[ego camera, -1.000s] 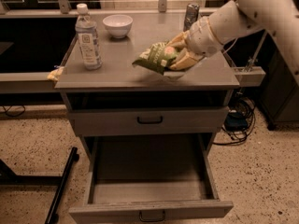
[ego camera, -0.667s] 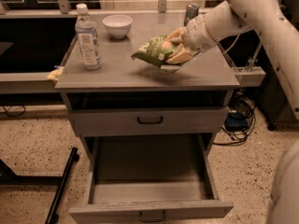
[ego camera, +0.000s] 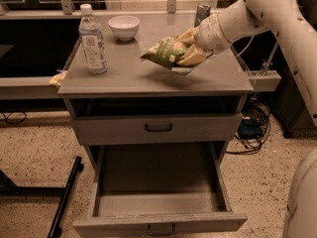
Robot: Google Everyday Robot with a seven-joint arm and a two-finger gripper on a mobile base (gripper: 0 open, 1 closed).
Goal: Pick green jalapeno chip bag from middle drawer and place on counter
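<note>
View: camera view, the only one.
Writing, bag: pale printing on the green jalapeno chip bag (ego camera: 165, 52); I cannot read any of it.
Writing, bottle: the clear water bottle (ego camera: 92, 40) has a white cap and a pale label, its text too small to read.
Surface: the counter (ego camera: 143, 81) is matte grey and flat, the top of the drawer cabinet.
On the counter, from its centre: bottle upright at 9 o'clock; white bowl (ego camera: 124, 27) at 11 o'clock; silver can (ego camera: 202, 12) at 1 o'clock, at the far edge.
Upper drawer front (ego camera: 114, 129): grey, closed, with a black handle.
Middle drawer (ego camera: 119, 223): pulled out, with a bare grey floor inside and low side walls.
Room: speckled stone floor (ego camera: 29, 152); dark cables (ego camera: 253, 128) at 3 o'clock of the cabinet; black bar (ego camera: 65, 200) at 8 o'clock.
Task's thing: olive-green and crinkly, tilted, held over the counter at 2 o'clock with its shadow beneath it.
My claw: the gripper (ego camera: 190, 54) is opening around the bag's right end, its pale fingers (ego camera: 194, 58) on either side of it, and my white arm reaches in from 2 o'clock.
</note>
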